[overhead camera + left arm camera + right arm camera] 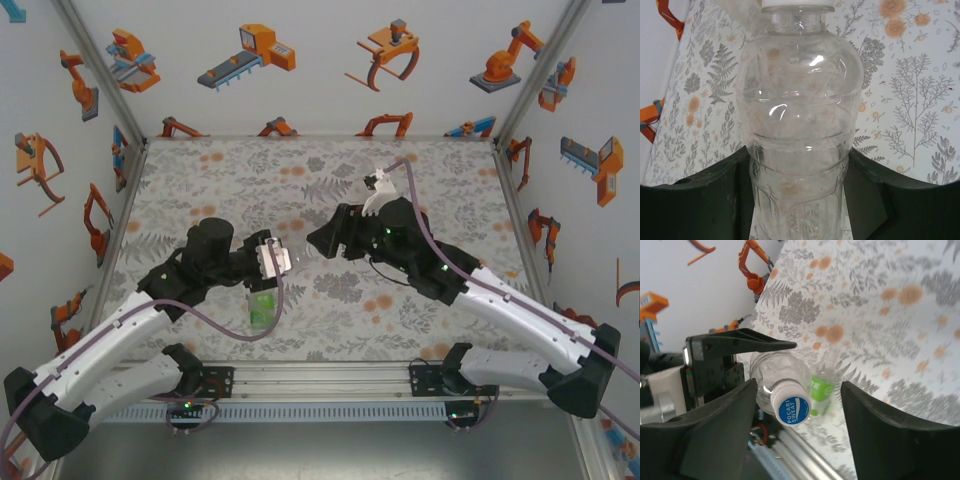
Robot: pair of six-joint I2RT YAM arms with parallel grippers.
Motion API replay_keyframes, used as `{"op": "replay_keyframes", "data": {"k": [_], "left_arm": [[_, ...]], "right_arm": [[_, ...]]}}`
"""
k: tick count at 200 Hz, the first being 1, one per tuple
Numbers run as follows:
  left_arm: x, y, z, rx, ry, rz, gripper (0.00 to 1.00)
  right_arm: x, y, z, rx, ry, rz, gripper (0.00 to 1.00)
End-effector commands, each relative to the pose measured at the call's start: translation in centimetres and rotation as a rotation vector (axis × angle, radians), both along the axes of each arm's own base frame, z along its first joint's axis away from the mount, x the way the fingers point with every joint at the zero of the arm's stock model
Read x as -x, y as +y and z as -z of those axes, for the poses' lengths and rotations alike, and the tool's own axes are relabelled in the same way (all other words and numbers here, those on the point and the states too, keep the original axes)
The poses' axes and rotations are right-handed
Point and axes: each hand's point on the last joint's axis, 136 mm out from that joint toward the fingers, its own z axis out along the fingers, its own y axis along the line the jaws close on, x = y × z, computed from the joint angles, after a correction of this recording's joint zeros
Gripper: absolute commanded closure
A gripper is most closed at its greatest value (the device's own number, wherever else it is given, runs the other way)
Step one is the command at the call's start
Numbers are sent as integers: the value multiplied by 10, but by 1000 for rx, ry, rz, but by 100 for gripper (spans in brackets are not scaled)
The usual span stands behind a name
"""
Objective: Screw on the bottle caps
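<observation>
Flat counter (205, 185), covered edge to edge by a mat (450, 190) printed with grey ferns and orange flowers. Near the front edge, resting on that mat, one short green-tinted bottle (262, 310)

Walls: I see white panels (300, 60) printed with orange robot-arm pictures.
Floor: grey fern-and-orange-flower mat (200, 170).
Near edge: aluminium rail (330, 372).

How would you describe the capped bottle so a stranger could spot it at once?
Over the middle of the flowered mat, the left gripper clamps a bottle by its body. Unlike the green-tinted bottle nearer the arm bases, it is colourless and wears a white cap with a blue printed top.
</observation>
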Motion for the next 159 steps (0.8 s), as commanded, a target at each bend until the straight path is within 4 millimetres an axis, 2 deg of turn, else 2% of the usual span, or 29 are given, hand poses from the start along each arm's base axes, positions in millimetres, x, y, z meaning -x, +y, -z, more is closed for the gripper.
{"op": "replay_keyframes", "data": {"k": [1,31,63,82,102,141,159], "left_arm": [[10,-1,-1,10,1,44,100],[17,-2,-3,13,15,77,100],[32,-3,-8,34,40,140,100],[38,-4,-11,48,48,167,100],[42,-4,-15,53,60,184,100],[47,-4,-16,64,75,196,100],[46,-4,-16,62,76,193,100]], "right_arm": [[22,1,-53,81,-382,-174,34],[51,5,-54,232,-704,-379,34],[89,13,-37,350,-935,-674,34],[101,18,-25,392,-987,-808,35],[104,22,-19,414,-991,-880,39],[111,25,-17,388,-1007,-908,51],[113,26,-14,380,-1007,-919,53]]}}
